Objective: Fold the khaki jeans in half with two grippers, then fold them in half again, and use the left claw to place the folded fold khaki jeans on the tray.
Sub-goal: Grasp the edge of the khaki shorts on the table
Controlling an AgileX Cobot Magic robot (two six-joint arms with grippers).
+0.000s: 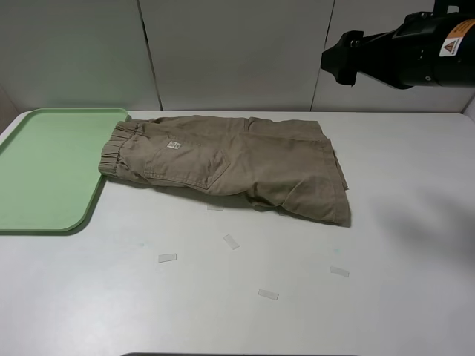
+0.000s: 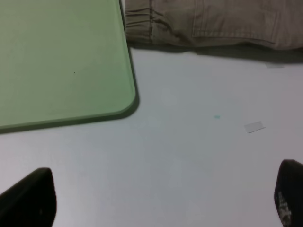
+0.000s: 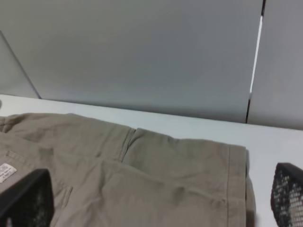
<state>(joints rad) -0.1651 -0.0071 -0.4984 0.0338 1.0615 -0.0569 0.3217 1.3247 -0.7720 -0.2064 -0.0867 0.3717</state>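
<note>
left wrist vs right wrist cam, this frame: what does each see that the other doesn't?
Left wrist only: the tray, a tape scrap on the table, the gathered waistband. Right wrist only: the leg hem, the white label, the grey wall panels. Both: the khaki jeans; each also shows its own arm's open, empty jaws, left gripper, right gripper.

Bulky black arm (image 1: 404, 48), orange-and-white warning sticker (image 1: 450, 46), dark jaws with mesh-textured pads (image 3: 287, 198).

The khaki jeans (image 1: 237, 167) lie flat, waistband just beside the green tray (image 1: 44, 163).
</note>
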